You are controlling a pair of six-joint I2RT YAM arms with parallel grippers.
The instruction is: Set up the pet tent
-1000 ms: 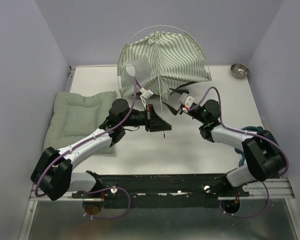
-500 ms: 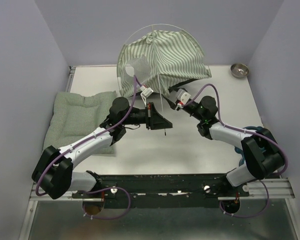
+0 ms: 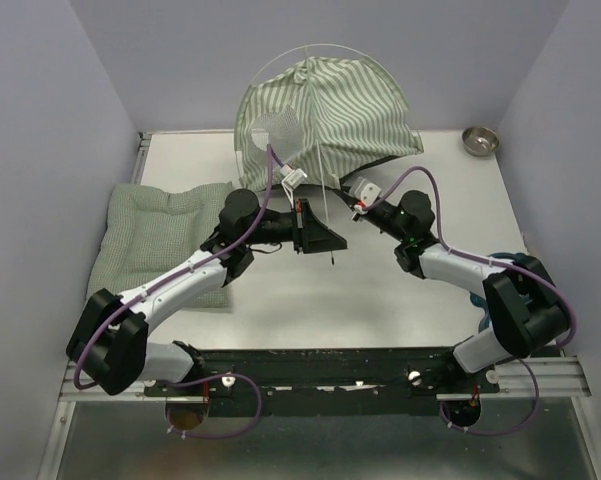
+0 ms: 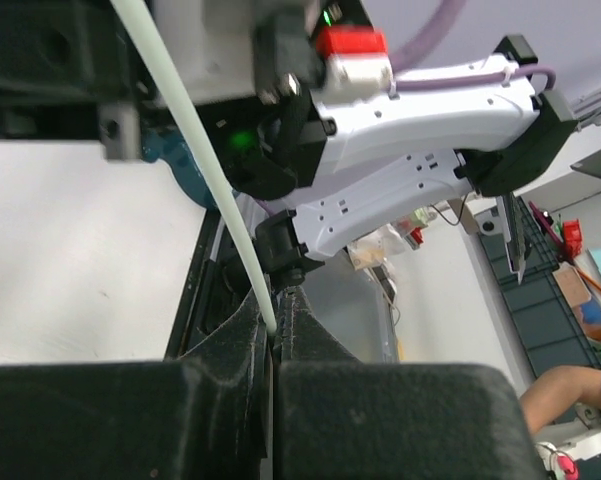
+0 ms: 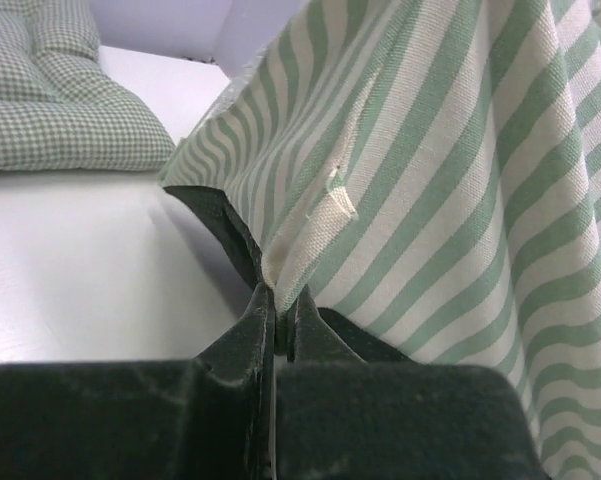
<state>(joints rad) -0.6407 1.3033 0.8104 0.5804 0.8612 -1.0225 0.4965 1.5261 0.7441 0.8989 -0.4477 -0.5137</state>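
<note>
Two pincers, both clamped: left pincer (image 4: 277,322) on the pole (image 4: 208,165) end, right pincer (image 5: 278,300) on the tent (image 3: 330,115) hem; tent's upper centre on the desk (image 3: 380,290). I'd guide the pole gently with the hem held taut, no yanking.

Soft, even overhead light makes the white desk (image 3: 380,290) bright, with only faint, soft-edged shadows. In the wrist views the left pincer (image 4: 275,340) and right pincer (image 5: 277,305) are dark and blurred at the bottom edge, while the stripes of the pet tent (image 5: 430,150) are sharp.
</note>
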